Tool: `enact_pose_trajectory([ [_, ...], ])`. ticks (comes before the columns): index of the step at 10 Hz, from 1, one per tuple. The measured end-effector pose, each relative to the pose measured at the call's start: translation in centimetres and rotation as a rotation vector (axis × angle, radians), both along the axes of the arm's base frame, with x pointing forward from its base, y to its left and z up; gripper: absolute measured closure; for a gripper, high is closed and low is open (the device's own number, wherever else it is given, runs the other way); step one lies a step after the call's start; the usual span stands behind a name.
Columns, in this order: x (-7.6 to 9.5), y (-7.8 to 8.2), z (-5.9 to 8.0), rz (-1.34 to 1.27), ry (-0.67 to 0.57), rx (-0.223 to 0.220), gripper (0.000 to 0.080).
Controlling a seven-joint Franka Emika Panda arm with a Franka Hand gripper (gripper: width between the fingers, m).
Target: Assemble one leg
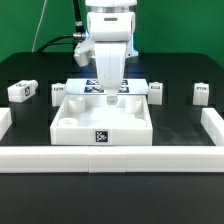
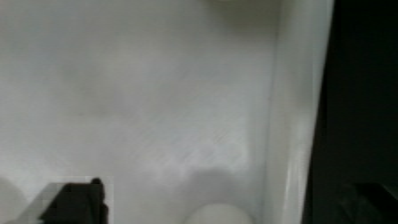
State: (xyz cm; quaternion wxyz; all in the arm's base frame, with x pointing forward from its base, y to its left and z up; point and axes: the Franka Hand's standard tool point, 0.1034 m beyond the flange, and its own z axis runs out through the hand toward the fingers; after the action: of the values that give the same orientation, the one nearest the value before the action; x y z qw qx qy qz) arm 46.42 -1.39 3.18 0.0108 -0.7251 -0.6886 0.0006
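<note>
The large white tray (image 1: 100, 125) lies in the middle of the black table. My gripper (image 1: 112, 90) reaches down over its far side, near the exterior view's middle. A small white rounded piece (image 1: 112, 101) shows at the gripper's lower end; it is my own fingertip, but it is blurred. In the wrist view the tray's pale surface (image 2: 143, 110) fills the frame, and a rounded piece (image 2: 215, 213) sits between my fingers without touching them. The dark fingers (image 2: 73, 203) stand wide apart, so my gripper (image 2: 217, 204) is open.
Several loose tagged legs stand in a row on the table: two at the exterior view's left (image 1: 22, 91) (image 1: 57, 93) and two at its right (image 1: 155, 90) (image 1: 200, 94). The marker board (image 1: 88, 86) lies behind the tray. White rails (image 1: 110, 156) border the front and sides.
</note>
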Motion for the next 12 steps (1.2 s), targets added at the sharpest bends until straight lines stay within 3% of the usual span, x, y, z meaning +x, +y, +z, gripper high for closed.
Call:
enact_pose_trajectory([
  [9, -1.5, 0.2, -2.4, -0.003, 0.050, 0.008, 0.0150],
  [10, -1.5, 0.2, -2.4, -0.014, 0.050, 0.008, 0.0231],
  [11, -1.6, 0.2, -2.4, -0.020, 0.052, 0.008, 0.0367],
  [12, -1.6, 0.2, -2.4, -0.020, 0.053, 0.008, 0.0367],
])
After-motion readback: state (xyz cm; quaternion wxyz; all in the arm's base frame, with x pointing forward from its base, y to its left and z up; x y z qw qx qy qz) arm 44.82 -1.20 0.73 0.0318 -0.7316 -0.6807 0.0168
